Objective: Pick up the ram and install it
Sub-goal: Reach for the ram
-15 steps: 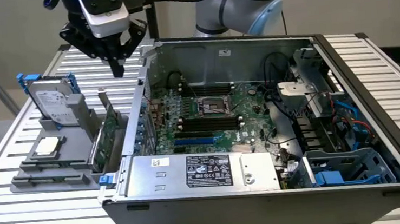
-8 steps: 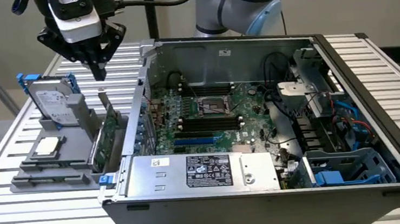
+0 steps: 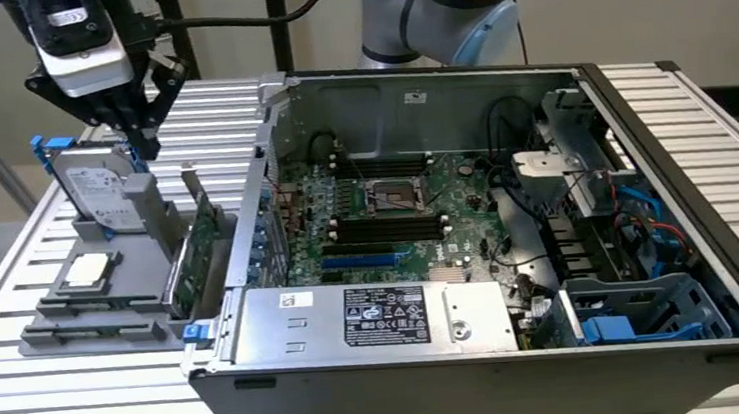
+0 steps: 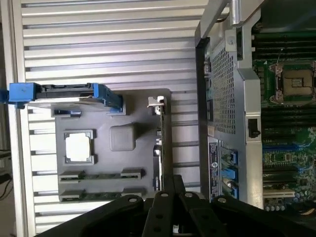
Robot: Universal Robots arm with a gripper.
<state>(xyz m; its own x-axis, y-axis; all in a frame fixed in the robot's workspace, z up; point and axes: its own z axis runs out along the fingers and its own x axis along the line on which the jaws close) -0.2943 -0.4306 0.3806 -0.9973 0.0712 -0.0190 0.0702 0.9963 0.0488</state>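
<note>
Two thin green ram sticks (image 4: 101, 174) (image 4: 98, 194) stand on edge in the slots of a grey holder (image 4: 143, 106), which sits on the slatted table beside the open computer case (image 3: 332, 90). My gripper (image 3: 142, 139) hangs above the holder's right side, by the expansion card, well away from the ram. Its black fingers (image 4: 170, 190) look shut with nothing between them. The motherboard's black memory slots (image 3: 378, 228) lie empty below the processor socket (image 3: 393, 195).
The holder also carries a square silver processor chip (image 4: 79, 146) and a tall green expansion card (image 3: 200, 257) with a metal bracket. A blue-railed hard drive (image 4: 64, 93) stands at its end. The case wall (image 4: 227, 123) rises between holder and motherboard. A power supply (image 3: 366, 318) sits at the case front.
</note>
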